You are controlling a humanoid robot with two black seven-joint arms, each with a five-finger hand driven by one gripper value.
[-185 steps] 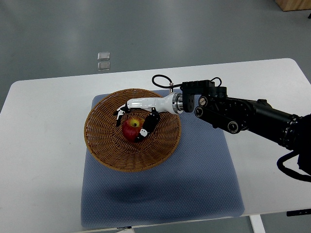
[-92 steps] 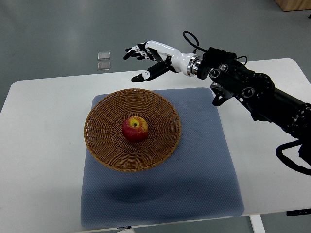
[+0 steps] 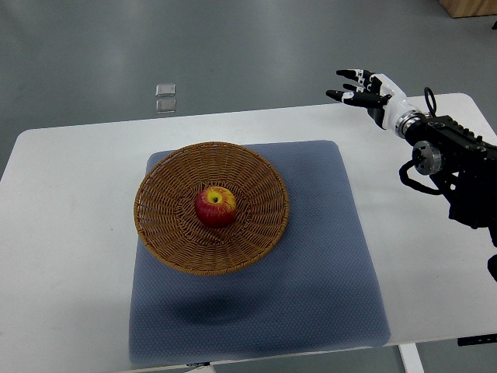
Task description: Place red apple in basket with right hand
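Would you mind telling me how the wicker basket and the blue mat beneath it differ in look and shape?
The wicker basket is round and brown, while the blue mat is roughly square and grey-blue. The basket is a woven bowl with raised sides; the mat lies flat with a fine dotted texture. The basket holds the red apple at its centre; the mat carries the basket. Both sit on the white table.
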